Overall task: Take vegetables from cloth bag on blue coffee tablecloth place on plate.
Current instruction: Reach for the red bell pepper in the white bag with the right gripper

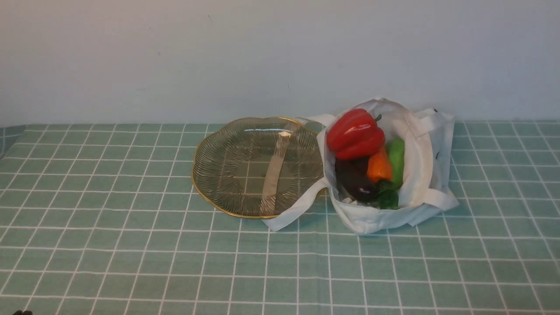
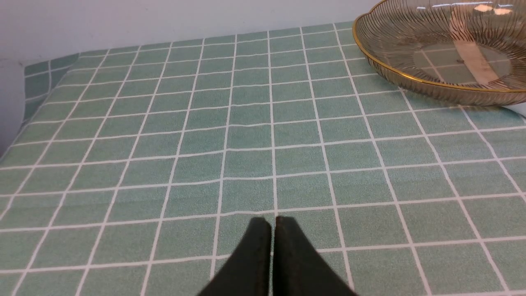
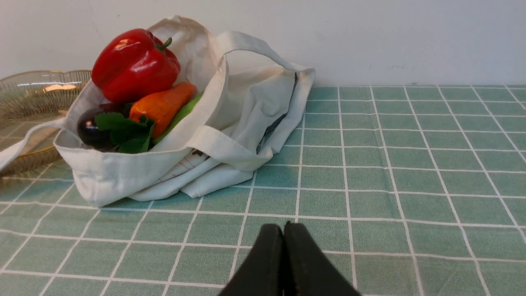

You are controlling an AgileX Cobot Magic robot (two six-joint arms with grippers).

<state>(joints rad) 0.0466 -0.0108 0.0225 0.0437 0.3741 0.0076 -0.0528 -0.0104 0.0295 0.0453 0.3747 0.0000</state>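
teal white-gridded tablecloth (image 1: 131, 245), white bag (image 1: 420, 153), red pepper (image 1: 355, 133)

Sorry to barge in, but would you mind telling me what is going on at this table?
Nothing is being handled yet. The vegetables, red bell pepper on top, all sit in the cloth bag, which lies on the tablecloth next to the plate. The plate holds no vegetables. The left gripper and right gripper are both shut and empty, low over bare cloth.
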